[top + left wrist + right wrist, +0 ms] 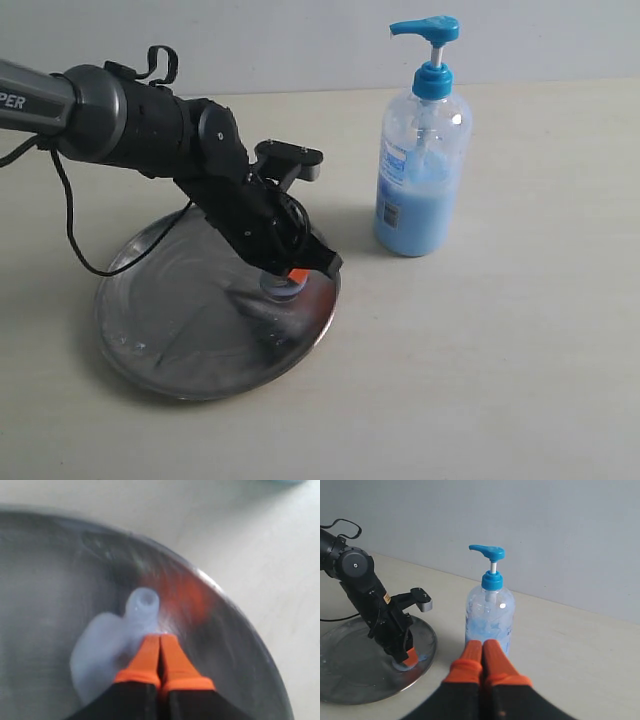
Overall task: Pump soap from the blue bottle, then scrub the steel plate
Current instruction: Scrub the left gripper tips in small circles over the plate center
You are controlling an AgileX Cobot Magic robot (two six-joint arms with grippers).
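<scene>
Scrub step is in hand, by my read: a pale blue round scrubber w/ a knob handle lies on the steel plate, but no soap shows there, so nothing shows the pump step is done. The left gripper is angled down onto the plate, jaws shut tight, orange tips together w/ nothing visible clamped btwn them, and the tips sit right at the edge of the scrubber. The scrubber is on the side of the plate nearest the blue bottle, close inside the raised rim. The bottle stands upright on the worktop just beside the plate, not touching it, pump head up, about half full of blue liquid. The right gripper shows only in its own wrist view: jaws fully closed, empty, held in the air in front of the bottle and clear of it. Next move, as I judge it: grasp the scrubber by its knob w/ the left gripper and sweep toward the plate's centre, since most of the surface looks bare and streaky. Needs light, steady downward pressure and strokes kept inside the rim. Nothing pins the plate, so a hard push near the edge could tip or slide it toward the bottle. The right arm could steady the plate if it shifts.
</scene>
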